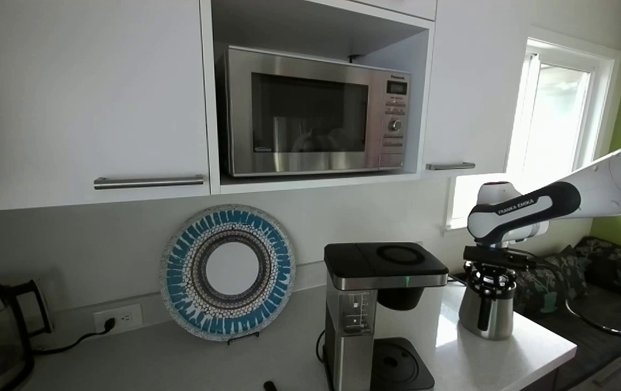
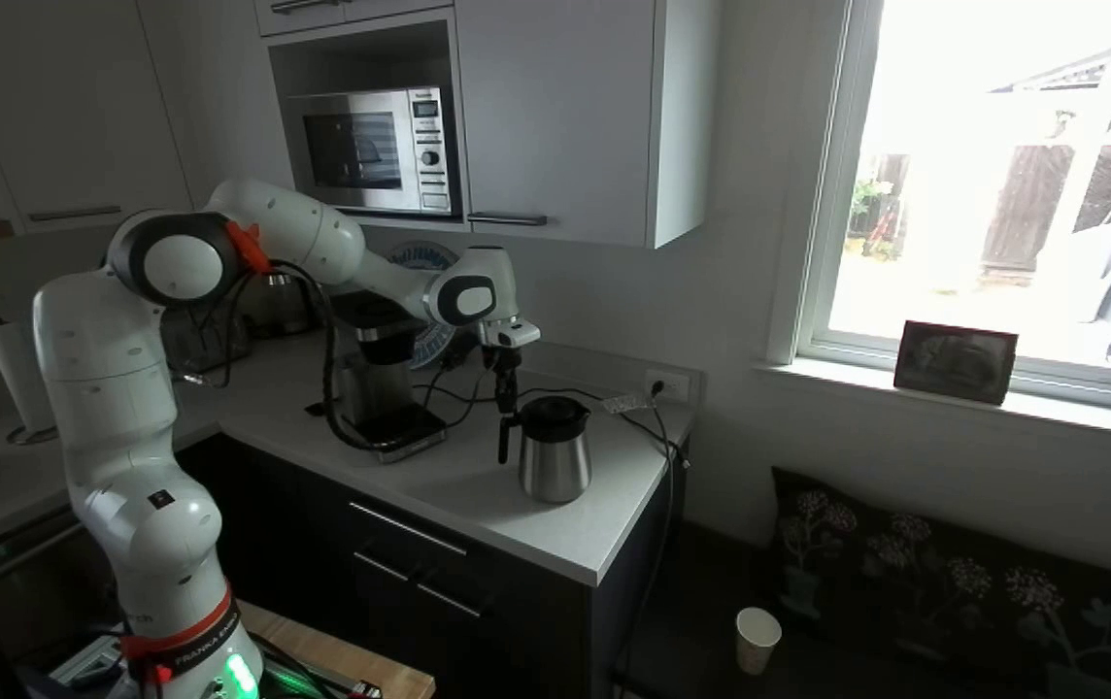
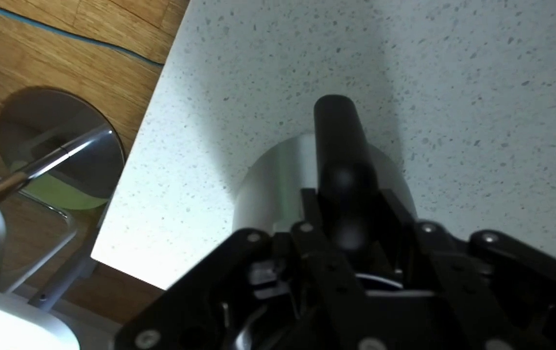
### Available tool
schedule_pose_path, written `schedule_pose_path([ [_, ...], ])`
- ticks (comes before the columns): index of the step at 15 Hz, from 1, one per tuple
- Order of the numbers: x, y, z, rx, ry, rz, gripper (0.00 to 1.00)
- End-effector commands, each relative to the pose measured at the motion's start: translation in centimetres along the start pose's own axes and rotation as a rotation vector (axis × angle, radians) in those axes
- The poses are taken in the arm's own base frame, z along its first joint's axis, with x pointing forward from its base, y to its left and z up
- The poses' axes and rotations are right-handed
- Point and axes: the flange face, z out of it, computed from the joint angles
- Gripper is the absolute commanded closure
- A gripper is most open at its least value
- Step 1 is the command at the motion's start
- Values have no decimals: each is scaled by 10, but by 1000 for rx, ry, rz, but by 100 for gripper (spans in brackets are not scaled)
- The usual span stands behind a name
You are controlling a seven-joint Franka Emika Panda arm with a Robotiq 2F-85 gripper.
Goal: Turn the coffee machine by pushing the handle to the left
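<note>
Coffee pot (image 2: 555,470) silver, handle (image 3: 339,129) black; plate (image 1: 232,268) ringed teal, white, grey; countertop (image 3: 462,107) white, grey-flecked

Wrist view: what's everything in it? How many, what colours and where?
steel pot: one, silver, middle
handle: one, black, on the pot
counter: one, pale speckled, under the pot
floor: one, brown wood, upper left
cable: one, blue, on the floor
round base with pole: one, shiny grey, on the floor
pale shapes: two, whitish, left edge, too cut off to name
metal bars: count unclear, grey, lower left
gripper: one, black, bottom, straddling the handle
</note>
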Motion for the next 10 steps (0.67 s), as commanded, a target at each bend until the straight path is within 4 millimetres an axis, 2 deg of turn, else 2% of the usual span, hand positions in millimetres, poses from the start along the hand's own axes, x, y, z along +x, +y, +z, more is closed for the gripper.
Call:
schedule_pose_path([
  [1, 5, -10, 1, -38, -9, 103, 92],
  [10, 17, -24, 4, -18, -26, 289, 92],
])
